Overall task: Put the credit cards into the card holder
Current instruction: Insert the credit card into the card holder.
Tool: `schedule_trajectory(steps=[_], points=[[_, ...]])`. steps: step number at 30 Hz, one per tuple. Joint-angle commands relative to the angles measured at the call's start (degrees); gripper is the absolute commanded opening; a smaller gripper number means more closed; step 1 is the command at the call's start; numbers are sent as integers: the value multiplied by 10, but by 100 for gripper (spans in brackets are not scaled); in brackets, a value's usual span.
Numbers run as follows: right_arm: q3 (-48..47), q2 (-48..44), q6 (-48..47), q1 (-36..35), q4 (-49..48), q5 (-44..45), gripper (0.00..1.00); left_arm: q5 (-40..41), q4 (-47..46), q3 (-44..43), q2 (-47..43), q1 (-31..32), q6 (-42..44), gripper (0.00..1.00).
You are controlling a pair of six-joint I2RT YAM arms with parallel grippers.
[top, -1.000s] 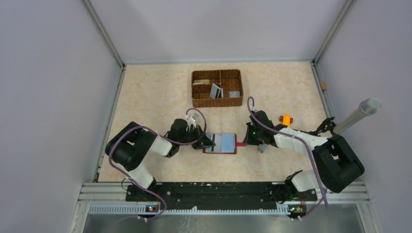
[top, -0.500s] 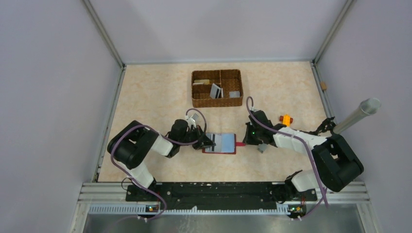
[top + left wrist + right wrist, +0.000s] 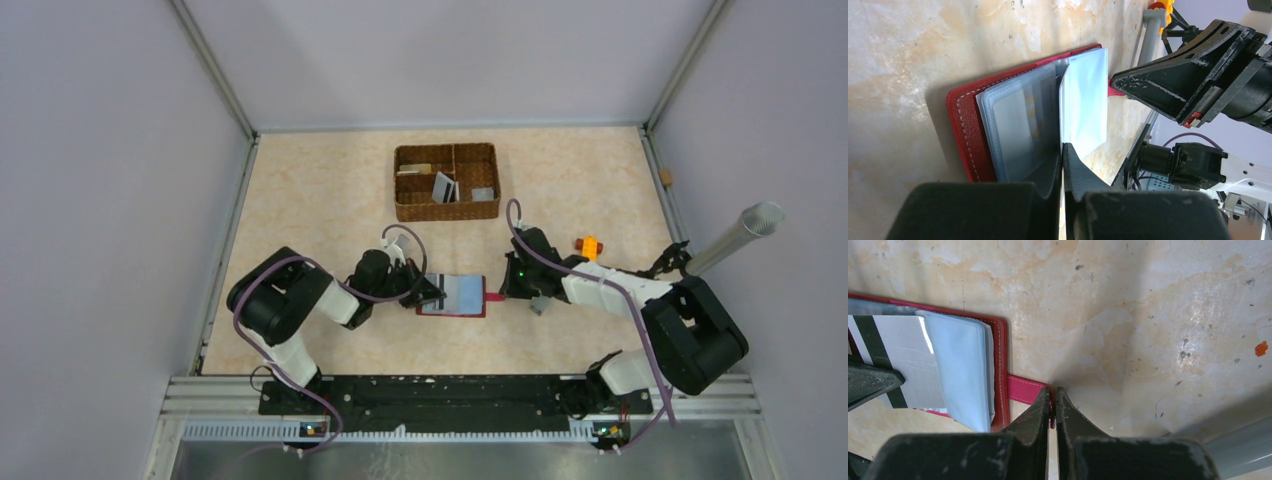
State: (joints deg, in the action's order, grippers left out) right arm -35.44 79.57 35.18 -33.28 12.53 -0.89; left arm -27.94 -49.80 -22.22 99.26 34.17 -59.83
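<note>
The dark red card holder (image 3: 462,298) lies open on the table between my two grippers. My left gripper (image 3: 1062,150) is shut on the near edge of a pale credit card (image 3: 1083,102), which stands over the holder's clear pockets (image 3: 1020,125). In the right wrist view a white card face with a dark stripe (image 3: 900,352) shows beside a clear pocket leaf (image 3: 963,370). How far the card sits inside a pocket I cannot tell. My right gripper (image 3: 1054,392) is shut on the holder's red snap tab (image 3: 1024,389), at the holder's right side (image 3: 495,297).
A brown divided wicker basket (image 3: 401,211) stands behind, holding more cards (image 3: 443,187). An orange piece (image 3: 588,246) and a small grey object (image 3: 540,305) lie by the right arm. A metal tube (image 3: 735,238) slants at the far right.
My left arm's elbow has crept a little to the right. Both grippers, the card and the holder stay where they were.
</note>
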Motion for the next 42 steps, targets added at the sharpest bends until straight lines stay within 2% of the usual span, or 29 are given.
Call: schedule_trajectory(steps=[1, 28, 35, 39, 42], points=[[-9, 14, 8, -14, 11, 6, 0, 35, -29, 10, 10, 9, 2, 0], [-10, 13, 14, -21, 14, 6, 0, 45, -46, -1, 39, 44, -41, 0], [-11, 7, 15, -22, 18, 25, 0, 58, 14, -26, 24, 59, -21, 1], [-12, 5, 14, -22, 25, 35, 0, 82, 115, -47, -15, 58, 22, 16], [-12, 4, 13, -22, 29, 42, 0, 111, 224, -77, -44, 58, 63, 28]])
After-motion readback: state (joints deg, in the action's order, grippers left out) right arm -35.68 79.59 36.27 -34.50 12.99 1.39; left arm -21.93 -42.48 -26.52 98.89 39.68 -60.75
